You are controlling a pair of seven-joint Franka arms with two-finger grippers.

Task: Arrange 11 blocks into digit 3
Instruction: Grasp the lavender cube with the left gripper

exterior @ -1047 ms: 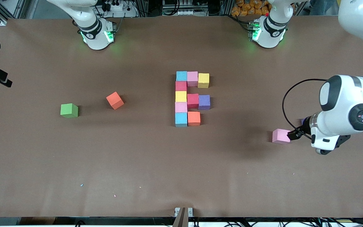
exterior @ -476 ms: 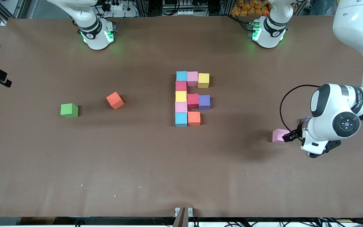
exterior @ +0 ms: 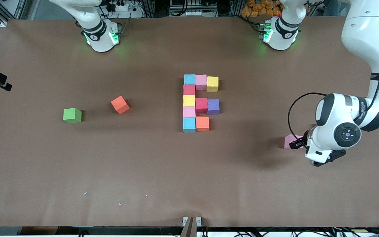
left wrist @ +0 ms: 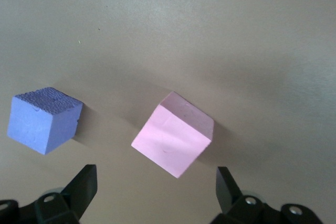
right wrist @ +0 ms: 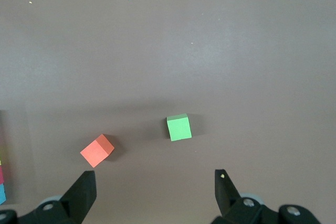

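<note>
The digit 3 (exterior: 189, 100) is a figure of touching blocks in mid-table: a straight column with two bars of three and a shorter bar of cyan (exterior: 189, 124) and orange (exterior: 202, 123) nearest the front camera. A loose pink block (exterior: 289, 141) (left wrist: 173, 140) lies toward the left arm's end. My left gripper (exterior: 297, 144) (left wrist: 156, 187) hovers open just above it, fingers either side and apart from it. A purple block (left wrist: 44, 120) lies beside the pink one. A loose orange block (exterior: 120, 104) (right wrist: 97, 150) lies toward the right arm's end. My right gripper (right wrist: 155, 190) hangs open high over the table.
A lone green cube (exterior: 72, 115) (right wrist: 179, 127) sits beside the loose orange block, closer to the right arm's end of the table. The left arm's wrist and cable (exterior: 337, 131) cover the table beside the pink block. Small crumbs (exterior: 85, 193) dot the cloth near the front edge.
The left arm has swung toward mid-table, bringing its open gripper from beside the pink block to over it. The blocks and the right arm have not moved.
</note>
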